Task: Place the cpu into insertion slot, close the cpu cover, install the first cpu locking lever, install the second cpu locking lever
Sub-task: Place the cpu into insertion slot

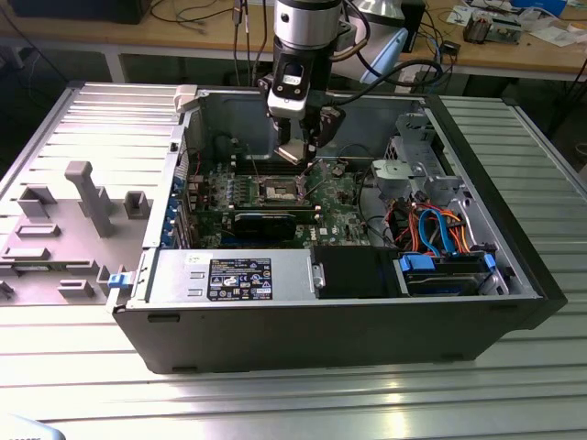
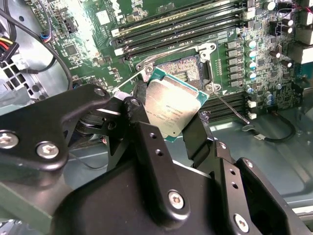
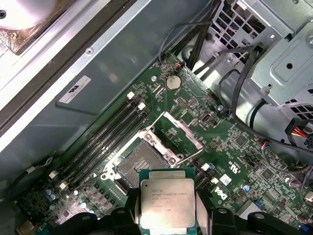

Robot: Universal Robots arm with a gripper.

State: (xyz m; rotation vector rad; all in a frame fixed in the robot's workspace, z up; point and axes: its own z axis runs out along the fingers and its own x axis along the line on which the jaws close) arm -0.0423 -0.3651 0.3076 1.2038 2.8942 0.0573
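Note:
My gripper (image 1: 295,151) hangs inside the open computer case (image 1: 321,330), just above the motherboard. It is shut on the cpu (image 2: 171,110), a flat square chip with a dull silver top, held by two opposite edges between black fingers (image 2: 195,139). In the first wrist view the cpu (image 3: 166,203) sits a short way off the insertion slot (image 3: 139,164) and above it, not touching. The slot (image 2: 183,71) is bare, showing its tan contact field. The cpu cover (image 3: 185,131) stands swung up beside the slot. A thin locking lever (image 2: 232,110) sticks out loose from the socket's corner.
Long memory slots (image 3: 105,139) run beside the socket. A metal drive cage (image 1: 417,170) and orange and blue cables (image 1: 431,229) fill the exterior view's right. The power supply with a black label (image 1: 240,278) lies along the front wall. A grey fixture plate (image 1: 73,211) lies outside.

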